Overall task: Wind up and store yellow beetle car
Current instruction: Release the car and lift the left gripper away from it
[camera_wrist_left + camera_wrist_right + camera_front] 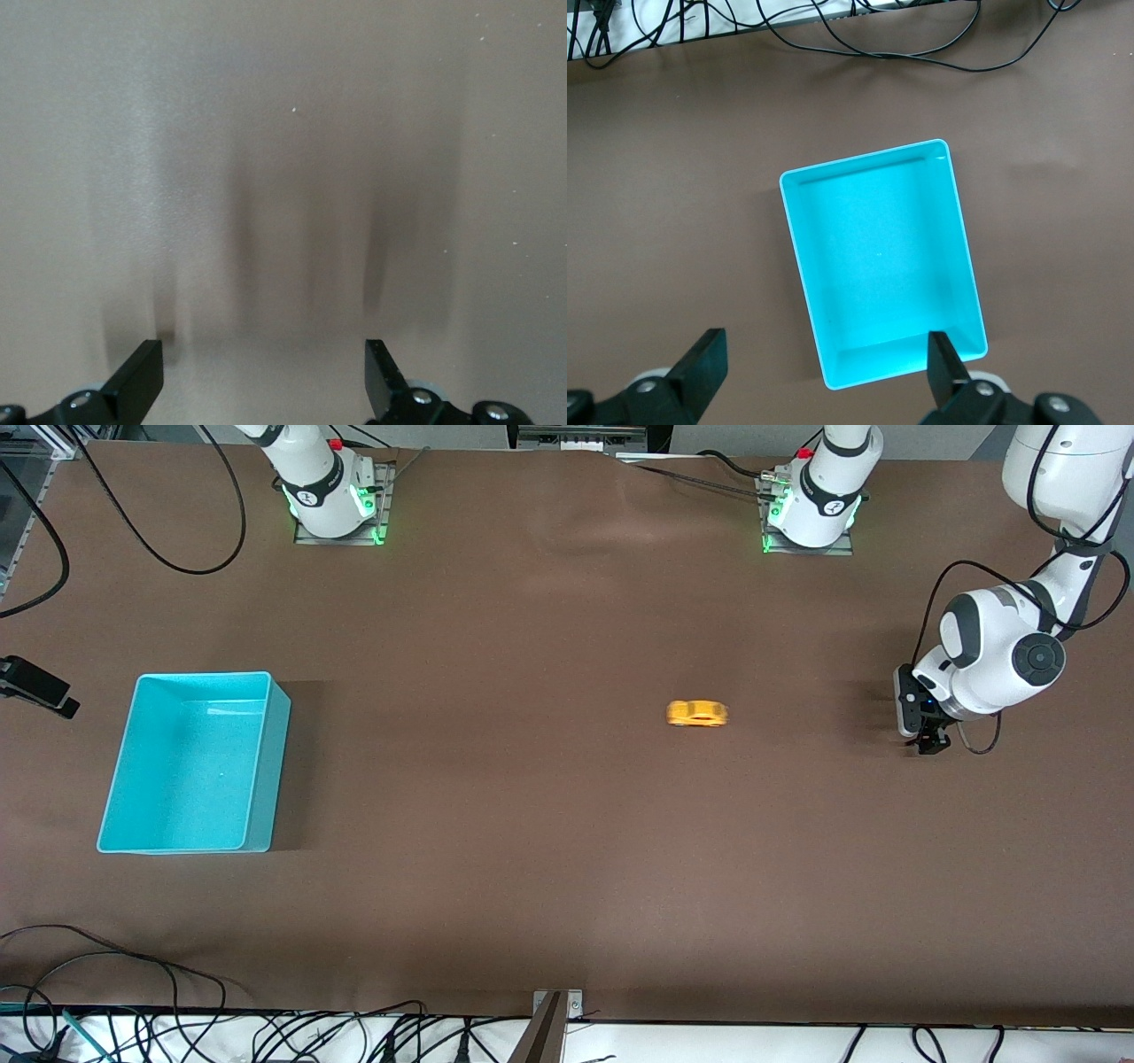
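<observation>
The yellow beetle car [697,714] sits on the brown table near the middle, toward the left arm's end, on its wheels and apart from both grippers. My left gripper [929,747] hangs low over bare table past the car at the left arm's end. Its jaws stand open with nothing between them, as the left wrist view shows [266,354]. My right gripper [826,343] is open and empty, high over one end of the turquoise bin [877,266]. Only its tip is in the front view. Neither wrist view shows the car.
The turquoise bin [269,779] stands empty toward the right arm's end of the table. Black cables [106,965] trail along the table edge nearest the front camera. My right gripper's tip [35,686] juts in beside the bin.
</observation>
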Motion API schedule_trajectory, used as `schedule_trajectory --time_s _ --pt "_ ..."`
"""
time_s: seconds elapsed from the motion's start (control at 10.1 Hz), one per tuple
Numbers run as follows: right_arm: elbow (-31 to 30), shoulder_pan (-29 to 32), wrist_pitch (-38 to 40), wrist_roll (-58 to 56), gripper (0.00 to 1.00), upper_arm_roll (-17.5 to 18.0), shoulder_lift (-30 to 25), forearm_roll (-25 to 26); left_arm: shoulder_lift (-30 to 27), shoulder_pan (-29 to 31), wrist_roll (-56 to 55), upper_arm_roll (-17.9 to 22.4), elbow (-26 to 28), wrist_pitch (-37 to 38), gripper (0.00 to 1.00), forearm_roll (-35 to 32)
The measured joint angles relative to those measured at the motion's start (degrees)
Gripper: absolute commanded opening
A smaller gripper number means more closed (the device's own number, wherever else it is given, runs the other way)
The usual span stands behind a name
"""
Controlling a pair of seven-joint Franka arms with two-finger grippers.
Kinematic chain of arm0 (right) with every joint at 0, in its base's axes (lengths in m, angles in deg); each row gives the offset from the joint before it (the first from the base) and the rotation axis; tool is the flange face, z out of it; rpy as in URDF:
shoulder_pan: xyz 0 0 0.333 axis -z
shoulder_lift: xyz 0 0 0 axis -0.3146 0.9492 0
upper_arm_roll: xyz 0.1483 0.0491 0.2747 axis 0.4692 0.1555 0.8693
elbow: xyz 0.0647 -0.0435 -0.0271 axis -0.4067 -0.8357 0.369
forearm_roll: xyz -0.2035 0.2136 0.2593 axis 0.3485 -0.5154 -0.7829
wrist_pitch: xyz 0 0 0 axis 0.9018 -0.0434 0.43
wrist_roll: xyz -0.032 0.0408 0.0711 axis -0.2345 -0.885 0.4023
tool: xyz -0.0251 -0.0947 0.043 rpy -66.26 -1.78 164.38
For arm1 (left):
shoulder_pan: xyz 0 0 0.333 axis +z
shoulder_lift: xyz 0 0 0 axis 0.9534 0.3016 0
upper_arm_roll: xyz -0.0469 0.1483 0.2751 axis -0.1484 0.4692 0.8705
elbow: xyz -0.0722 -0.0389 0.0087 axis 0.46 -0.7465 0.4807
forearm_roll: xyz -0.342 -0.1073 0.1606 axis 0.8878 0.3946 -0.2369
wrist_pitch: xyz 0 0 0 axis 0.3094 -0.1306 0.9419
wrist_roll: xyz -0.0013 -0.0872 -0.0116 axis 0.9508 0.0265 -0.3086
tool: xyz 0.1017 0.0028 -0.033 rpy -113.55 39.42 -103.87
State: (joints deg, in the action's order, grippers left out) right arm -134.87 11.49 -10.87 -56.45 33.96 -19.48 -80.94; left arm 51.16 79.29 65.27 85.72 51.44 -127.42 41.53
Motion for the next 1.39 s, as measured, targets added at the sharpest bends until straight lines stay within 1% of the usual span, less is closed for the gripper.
schedule_trajectory --time_s 0.2,0.4,0.5,0.6,0.7,0.89,1.09,1.19,1.29,1.39 --pt "0.0 0.0 0.0 0.0 1.0 0.0 0.0 0.0 -2.4 0.0 -0.3 0.0 -0.9 0.2 1.0 0.0" --pt "0.1 0.0 0.0 0.0 1.0 -0.3 0.0 0.2 -7.5 -0.3 -0.3 -0.2 -1.0 1.8 1.0 0.0" --pt "0.5 0.0 0.0 0.0 1.0 -1.8 -0.2 0.2 -10.2 -0.8 -0.4 -0.2 -1.0 2.9 1.0 0.0" --pt "1.2 0.1 0.0 -0.3 1.0 -4.3 -0.7 -0.2 -13.1 -1.4 -0.5 -0.3 -1.0 4.3 1.0 0.0" --pt "1.6 0.3 0.0 -0.9 1.0 -5.5 -1.2 -1.2 -15.9 -1.8 -0.6 -0.3 -1.0 5.8 1.0 0.0" --pt "1.6 -0.2 0.3 -1.1 1.0 -4.8 -1.5 -1.7 -20.1 -2.4 -0.6 -0.4 -0.9 7.8 1.0 0.0" --pt "1.6 -0.9 1.0 -1.4 1.0 -4.4 -1.0 -1.7 -22.8 -3.0 -0.8 -0.5 -1.3 9.7 1.0 0.2" --pt "1.5 -1.4 1.4 -2.4 1.0 -4.3 -0.5 -1.7 -24.0 -3.5 -2.0 -0.5 -3.0 13.1 1.0 1.2" --pt "1.4 -1.9 1.7 -3.4 1.0 -4.1 0.0 -1.7 -25.0 -4.2 -4.9 -0.6 -5.8 17.2 1.0 2.2" --pt "1.3 -2.6 2.4 -3.9 1.0 -4.0 0.6 -1.8 -25.5 -4.7 -10.1 -0.7 -8.7 20.9 1.0 2.4"
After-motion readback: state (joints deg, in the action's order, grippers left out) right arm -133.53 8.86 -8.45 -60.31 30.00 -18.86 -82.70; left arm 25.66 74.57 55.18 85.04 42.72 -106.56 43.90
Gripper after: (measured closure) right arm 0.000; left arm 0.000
